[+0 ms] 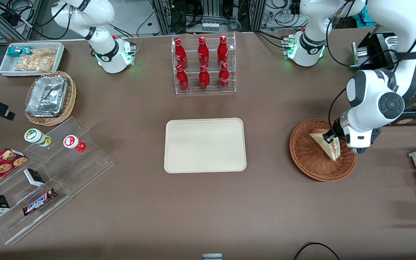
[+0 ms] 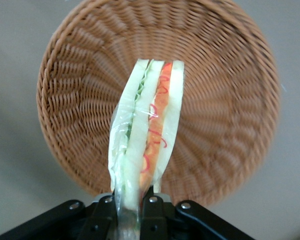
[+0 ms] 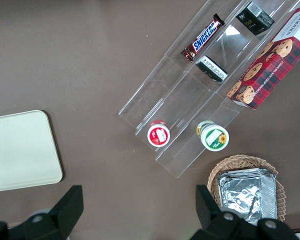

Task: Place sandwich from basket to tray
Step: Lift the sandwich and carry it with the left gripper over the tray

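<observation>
1. Nearest the front camera lies bare bench [image 1: 208,216]; the tray [image 1: 205,145] sits farther in at the middle, with nothing on it.
2. Toward the working arm's end, the pincer [image 1: 331,140] is clamped on the sandwich [image 1: 326,143], holding it above the basket [image 1: 309,159].
3. From the wrist, the fingers [image 2: 152,212] pinch the sandwich [image 2: 147,135] at one narrow end; the filling edge faces the camera, with the basket [image 2: 80,100] below.
4. Judging by looks, it is light and soft, its wrap slippery; a hard squeeze would crush the bread; holding across the flat bread faces seems wisest.
5. Carrying it to the tray is not yet done.
</observation>
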{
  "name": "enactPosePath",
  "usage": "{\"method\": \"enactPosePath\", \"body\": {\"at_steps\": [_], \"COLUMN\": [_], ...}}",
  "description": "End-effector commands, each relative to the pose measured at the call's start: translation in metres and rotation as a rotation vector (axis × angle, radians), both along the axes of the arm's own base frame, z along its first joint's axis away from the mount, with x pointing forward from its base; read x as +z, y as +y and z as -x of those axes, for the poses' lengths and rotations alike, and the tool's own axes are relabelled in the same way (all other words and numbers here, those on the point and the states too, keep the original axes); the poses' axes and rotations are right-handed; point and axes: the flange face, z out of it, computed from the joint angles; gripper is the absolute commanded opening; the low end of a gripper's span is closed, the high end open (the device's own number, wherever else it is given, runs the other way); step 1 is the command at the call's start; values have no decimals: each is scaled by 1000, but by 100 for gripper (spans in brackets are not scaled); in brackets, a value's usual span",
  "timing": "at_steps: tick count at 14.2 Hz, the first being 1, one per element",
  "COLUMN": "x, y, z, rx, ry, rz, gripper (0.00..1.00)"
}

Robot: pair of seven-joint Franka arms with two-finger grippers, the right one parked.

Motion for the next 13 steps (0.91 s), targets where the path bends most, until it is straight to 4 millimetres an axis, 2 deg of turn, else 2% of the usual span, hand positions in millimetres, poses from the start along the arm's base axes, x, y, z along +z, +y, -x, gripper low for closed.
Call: {"method": "enactPosePath", "body": {"at_steps": [1, 2, 6, 7, 10, 13], "x": [37, 40, 31, 24, 6, -13], "y": [-62, -88, -211, -242, -316, -388], "z": [-8, -12, -22, -21, -18, -1], "rx": [-205, -256, -437, -465, -468, -460], "ry": [48, 62, 36, 33, 18, -11], "rz": [14, 13, 25, 28, 30, 30], "gripper": [4, 5, 6, 6, 5, 5]}}
